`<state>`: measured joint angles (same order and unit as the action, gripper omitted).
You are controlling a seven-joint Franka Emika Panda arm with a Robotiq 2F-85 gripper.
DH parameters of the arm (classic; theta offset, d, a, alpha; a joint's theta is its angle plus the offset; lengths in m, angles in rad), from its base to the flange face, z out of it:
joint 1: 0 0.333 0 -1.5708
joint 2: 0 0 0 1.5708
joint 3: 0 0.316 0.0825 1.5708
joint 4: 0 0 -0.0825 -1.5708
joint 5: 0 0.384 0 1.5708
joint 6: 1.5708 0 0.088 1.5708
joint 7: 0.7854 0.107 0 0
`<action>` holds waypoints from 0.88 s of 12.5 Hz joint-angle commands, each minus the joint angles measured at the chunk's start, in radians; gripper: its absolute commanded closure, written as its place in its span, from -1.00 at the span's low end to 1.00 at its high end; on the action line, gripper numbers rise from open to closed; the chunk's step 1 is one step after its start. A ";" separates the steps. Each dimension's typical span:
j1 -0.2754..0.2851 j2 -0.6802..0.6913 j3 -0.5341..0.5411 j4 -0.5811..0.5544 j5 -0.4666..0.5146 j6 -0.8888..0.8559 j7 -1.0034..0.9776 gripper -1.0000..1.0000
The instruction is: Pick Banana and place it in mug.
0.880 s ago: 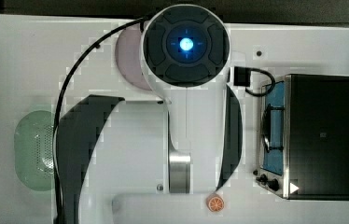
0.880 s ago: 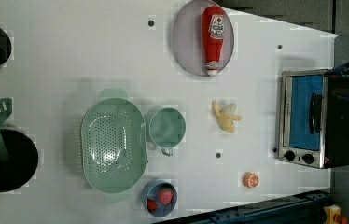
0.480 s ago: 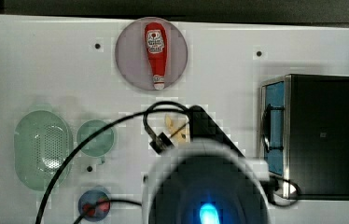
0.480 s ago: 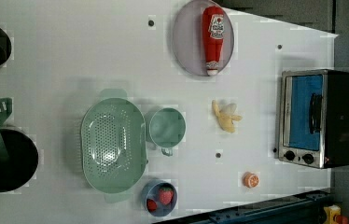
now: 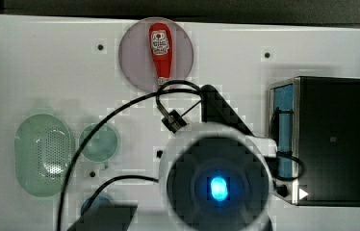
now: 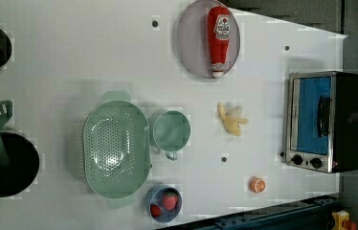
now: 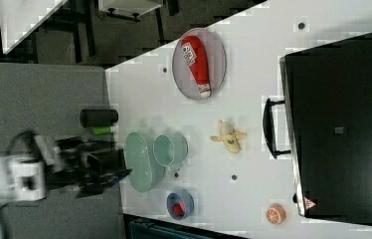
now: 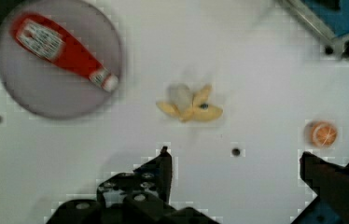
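A red ketchup bottle (image 6: 218,40) is laid on a grey plate (image 6: 190,45). A green colander (image 6: 115,149) is set near a blue bowl (image 6: 163,204) of strawberries. A toaster oven (image 6: 324,121) is seen, an orange slice (image 6: 257,184) nearby.

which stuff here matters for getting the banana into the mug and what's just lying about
For the job:
peeled yellow banana
small round pale mint-green mug
open black claw

Lying about:
oval green perforated colander
red ketchup bottle on a grey plate
blue bowl of strawberries
orange slice
toaster oven
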<state>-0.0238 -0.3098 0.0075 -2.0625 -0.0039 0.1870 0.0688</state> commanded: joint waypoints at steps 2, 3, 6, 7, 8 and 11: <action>-0.004 0.116 -0.005 -0.200 0.009 0.235 -0.128 -1.00; -0.004 0.140 -0.001 -0.234 0.008 0.309 -0.148 -1.00; -0.003 0.232 0.001 -0.300 0.007 0.474 -0.248 -1.00; -0.003 0.266 0.001 -0.314 0.007 0.516 -0.299 -1.00; -0.003 0.301 0.000 -0.326 0.007 0.555 -0.339 -1.00; -0.003 0.409 -0.004 -0.343 0.007 0.656 -0.357 -1.00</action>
<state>-0.0271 0.0612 0.0098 -2.4082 -0.0013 0.8203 -0.2303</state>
